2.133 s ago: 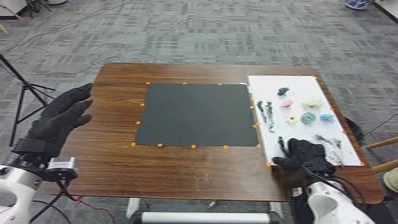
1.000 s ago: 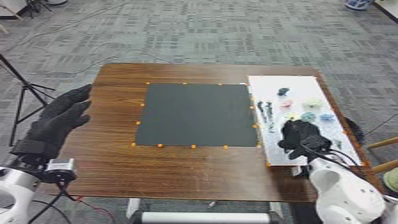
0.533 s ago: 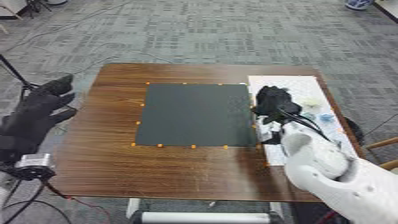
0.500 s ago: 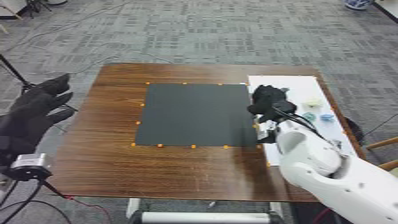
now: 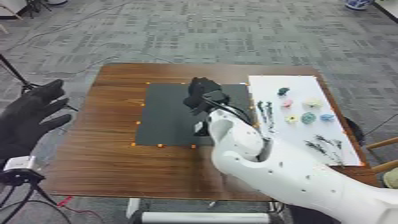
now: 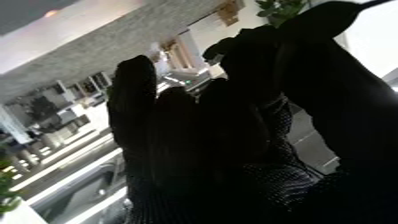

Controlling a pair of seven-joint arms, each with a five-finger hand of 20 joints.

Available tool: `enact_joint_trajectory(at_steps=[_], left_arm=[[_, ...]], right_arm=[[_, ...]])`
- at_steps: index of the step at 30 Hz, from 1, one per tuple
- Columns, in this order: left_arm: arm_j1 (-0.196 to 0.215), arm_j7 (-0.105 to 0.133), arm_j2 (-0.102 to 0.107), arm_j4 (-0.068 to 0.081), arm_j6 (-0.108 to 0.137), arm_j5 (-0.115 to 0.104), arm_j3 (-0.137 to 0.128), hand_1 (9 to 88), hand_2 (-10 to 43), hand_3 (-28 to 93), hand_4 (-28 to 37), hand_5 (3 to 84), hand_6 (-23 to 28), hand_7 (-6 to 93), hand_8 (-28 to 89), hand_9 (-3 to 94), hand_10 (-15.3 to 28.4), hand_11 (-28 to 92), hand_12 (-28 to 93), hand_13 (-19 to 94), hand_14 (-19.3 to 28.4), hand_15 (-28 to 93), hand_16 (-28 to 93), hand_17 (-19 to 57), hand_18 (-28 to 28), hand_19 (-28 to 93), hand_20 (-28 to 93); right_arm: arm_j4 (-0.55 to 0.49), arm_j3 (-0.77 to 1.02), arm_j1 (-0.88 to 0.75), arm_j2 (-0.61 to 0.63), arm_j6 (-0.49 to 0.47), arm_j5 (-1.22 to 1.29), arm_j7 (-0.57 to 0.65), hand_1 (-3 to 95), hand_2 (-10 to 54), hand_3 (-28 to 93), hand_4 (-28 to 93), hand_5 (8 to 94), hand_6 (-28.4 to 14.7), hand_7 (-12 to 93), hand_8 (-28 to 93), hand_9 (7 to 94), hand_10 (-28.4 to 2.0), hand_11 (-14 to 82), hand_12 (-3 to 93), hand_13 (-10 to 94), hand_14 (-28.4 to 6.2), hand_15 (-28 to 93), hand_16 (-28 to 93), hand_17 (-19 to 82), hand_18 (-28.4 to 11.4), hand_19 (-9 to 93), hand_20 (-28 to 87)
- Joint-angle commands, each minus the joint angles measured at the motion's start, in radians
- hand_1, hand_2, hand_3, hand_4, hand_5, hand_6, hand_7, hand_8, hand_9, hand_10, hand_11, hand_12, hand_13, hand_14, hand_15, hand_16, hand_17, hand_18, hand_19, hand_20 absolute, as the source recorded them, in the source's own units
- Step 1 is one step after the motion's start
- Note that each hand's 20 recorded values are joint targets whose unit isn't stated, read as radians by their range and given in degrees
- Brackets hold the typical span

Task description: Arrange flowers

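right hand in black fabric glove (image 5: 204, 92) over the upper part of the dark grey rectangular mat (image 5: 164, 117), center of frame; can't tell if open, closed or gripping. white rectangular sheet (image 5: 298, 135) just beside mat, right of frame. small flower heads on its upper half: dark green (image 5: 282, 91), pink (image 5: 287, 103), cream (image 5: 313, 103), yellow (image 5: 290, 119), teal (image 5: 308, 118), blue (image 5: 327, 117). long thin green stems (image 5: 269, 115) by its left edge, dark branching sprigs (image 5: 316, 147) on lower part. left hand, black glove (image 5: 27, 117), left edge of frame, open, fingers spread, off the brown wooden table (image 5: 111, 170).
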Motion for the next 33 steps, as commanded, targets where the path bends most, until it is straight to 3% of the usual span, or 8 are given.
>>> enact_joint_trajectory(at_steps=[1,4,6,11,17,20,29,33], left_arm=[[-0.252,-0.031,0.205,0.075,-0.051,0.052,0.128,28.8,-9.5,58,-28.3,18.3,1.6,21.4,-10,10.4,7.7,21,19,2,9.9,38,-6,-11.6,20.1,34,10],[-0.352,-0.045,0.255,0.098,-0.068,0.049,0.199,28.6,-9.5,58,-28.3,18.2,1.6,21.2,-9,10.3,7.7,21,19,2,9.9,38,-6,-11.7,20.1,34,10],[-0.391,-0.051,0.272,0.101,-0.081,0.058,0.222,28.5,-9.5,59,-28.3,18.2,1.6,21.2,-9,10.2,7.7,21,19,2,9.9,38,-6,-11.8,20.1,34,10],[-0.468,-0.061,0.299,0.114,-0.082,0.063,0.285,28.3,-9.5,59,-28.3,17.8,1.5,21.2,-9,9.9,7.5,21,20,2,9.9,38,-6,-12.0,20.1,34,10],[-0.495,-0.07,0.304,0.11,-0.084,0.097,0.316,28.1,-9.5,59,-28.3,17.5,1.4,21.1,-9,9.8,7.5,21,20,1,9.8,38,-6,-12.1,19.8,34,10],[-0.515,-0.08,0.306,0.116,-0.09,0.087,0.338,28.1,-9.5,59,-28.3,17.3,1.4,21.1,-9,9.7,7.5,21,20,1,9.7,37,-6,-12.1,19.7,34,10],[-0.647,-0.106,0.316,0.16,-0.126,0.078,0.459,28.1,-9.5,59,-28.3,17.2,1.4,21.0,-9,9.5,7.5,20,20,1,9.7,37,-5,-12.1,19.5,33,10],[-0.671,-0.107,0.313,0.168,-0.133,0.078,0.483,28.0,-9.5,59,-28.3,17.2,1.4,21.1,-9,9.5,7.5,20,21,1,9.7,37,-5,-12.1,19.5,33,10]], right_arm=[[0.142,-0.039,-0.017,-0.099,0.012,-0.023,0.015,40.1,-9.5,87,-16,73.4,-4.9,64,35,82.0,-11.1,73.0,58.9,78,-11.8,88,48,39,-20.2,82,38],[0.173,-0.059,-0.001,-0.114,0.025,0.012,0.026,40.3,-9.5,86,-16,73.3,-4.8,64,35,82.0,-11.1,72.8,58.9,78,-11.7,88,47,39,-20.1,82,38],[0.195,-0.085,0.022,-0.127,0.032,0.018,0.029,40.6,-9.5,86,-17,73.3,-4.7,64,34,82.0,-11.1,72.5,58.8,78,-11.7,88,47,39,-20.2,82,38],[0.234,-0.107,0.036,-0.168,0.057,0.041,0.052,41.8,-9.5,85,-19,73.6,-4.5,62,34,82.1,-11.0,71.5,58.2,78,-11.7,87,47,39,-20.1,82,37],[0.277,-0.162,0.07,-0.206,0.103,0.057,0.08,42.0,-9.5,85,-19,73.9,-4.4,61,34,82.1,-10.9,70.7,58.1,78,-11.7,87,47,39,-20.0,82,37],[0.283,-0.155,0.061,-0.231,0.101,0.062,0.095,41.9,-9.5,85,-19,74.2,-4.4,61,34,82.2,-10.9,70.4,58.0,78,-11.6,86,47,39,-20.0,82,37],[0.287,-0.1,-0.013,-0.309,0.15,0.039,0.122,42.3,-9.5,84,-20,74.9,-4.1,60,33,82.4,-10.7,69.7,57.3,78,-11.5,86,46,39,-20.1,82,37],[0.284,-0.07,-0.053,-0.331,0.139,0.023,0.108,42.2,-9.5,84,-20,75.3,-3.8,59,33,82.6,-10.7,69.5,56.9,78,-11.4,86,46,39,-20.2,82,37]])
